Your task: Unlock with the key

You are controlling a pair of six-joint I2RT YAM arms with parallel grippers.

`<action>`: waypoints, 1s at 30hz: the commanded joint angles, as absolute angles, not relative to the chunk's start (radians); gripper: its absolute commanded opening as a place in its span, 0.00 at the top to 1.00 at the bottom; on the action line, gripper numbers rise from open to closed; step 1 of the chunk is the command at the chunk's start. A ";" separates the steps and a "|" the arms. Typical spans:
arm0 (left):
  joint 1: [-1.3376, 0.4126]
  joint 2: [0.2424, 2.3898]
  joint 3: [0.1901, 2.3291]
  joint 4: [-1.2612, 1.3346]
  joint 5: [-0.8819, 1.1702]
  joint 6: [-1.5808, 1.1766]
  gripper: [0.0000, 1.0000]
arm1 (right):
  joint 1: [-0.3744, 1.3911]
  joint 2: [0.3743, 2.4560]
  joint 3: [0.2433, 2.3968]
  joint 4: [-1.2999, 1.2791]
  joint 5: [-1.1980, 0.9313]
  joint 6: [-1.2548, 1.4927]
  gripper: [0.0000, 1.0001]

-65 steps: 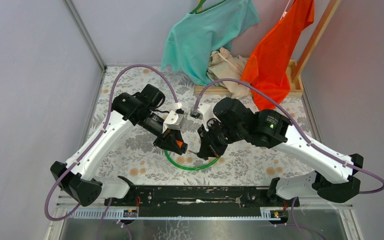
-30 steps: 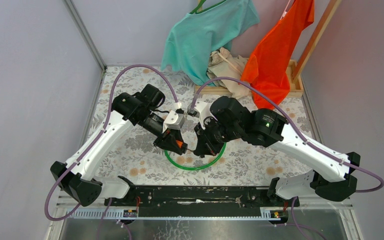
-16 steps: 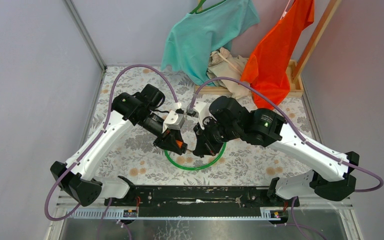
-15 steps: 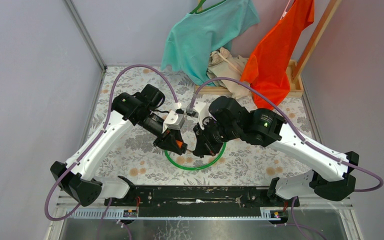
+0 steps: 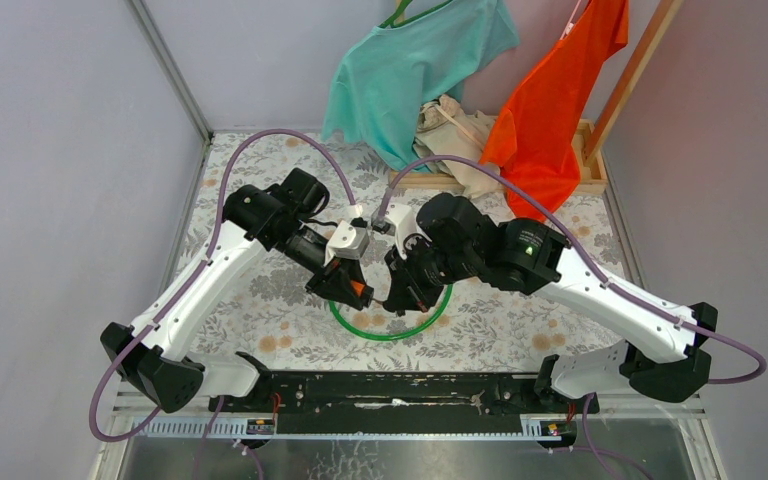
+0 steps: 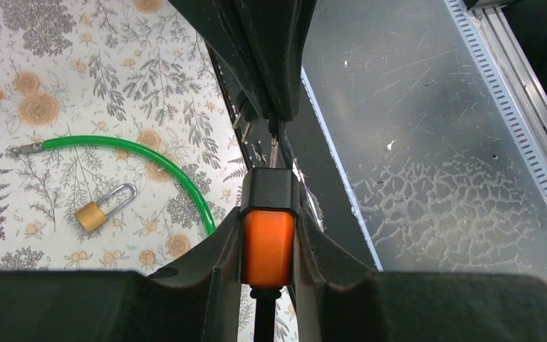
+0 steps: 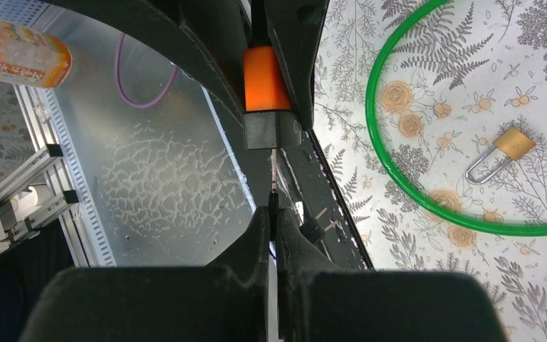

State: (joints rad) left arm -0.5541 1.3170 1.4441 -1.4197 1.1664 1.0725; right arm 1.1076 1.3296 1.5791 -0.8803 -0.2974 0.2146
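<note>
Orange padlock clamped in left claw, right claw pinching key; only wrist views show brass padlock.

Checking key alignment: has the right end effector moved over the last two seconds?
Yes. The right end effector has shifted left across the green loop, closing on the padlock.

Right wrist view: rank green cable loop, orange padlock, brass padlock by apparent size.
1. green cable loop
2. orange padlock, though it sits nearer the camera, which inflates it
3. brass padlock
</note>
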 commanded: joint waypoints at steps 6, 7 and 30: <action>-0.560 1.299 1.475 -1.394 1.249 1.068 1.00 | 1.105 1.271 1.482 -0.516 -0.269 0.281 1.00; -0.560 1.298 1.472 -1.390 1.249 1.065 1.00 | 1.105 1.265 1.476 -0.492 -0.265 0.290 1.00; -0.560 1.288 1.479 -1.275 1.226 0.941 1.00 | 1.017 1.316 1.378 -0.174 -0.387 0.495 1.00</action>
State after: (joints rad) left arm -0.5404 1.3075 1.4448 -1.4235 1.1038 0.9909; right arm 1.0824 1.2945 1.4155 -0.6170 -0.3130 0.3431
